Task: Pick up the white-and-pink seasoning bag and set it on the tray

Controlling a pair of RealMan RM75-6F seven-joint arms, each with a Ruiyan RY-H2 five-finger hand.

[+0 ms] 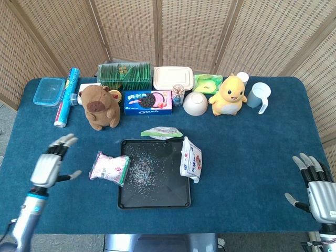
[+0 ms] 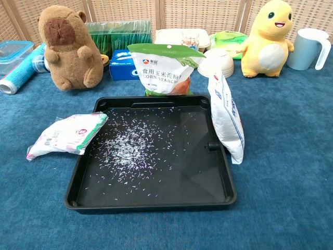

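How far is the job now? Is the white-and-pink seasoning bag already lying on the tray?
Only partly done. The seasoning bag is released and lies across the left rim of the black tray, mostly on the blue table. Nothing is in hand: the left robot hand is open and apart from it. Left: shifting the bag fully inside the tray.

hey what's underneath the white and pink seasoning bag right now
The seasoning bag lies across the tray's left rim: one end over the tray edge, the rest on the blue tablecloth. Whatever sits directly beneath it is covered.
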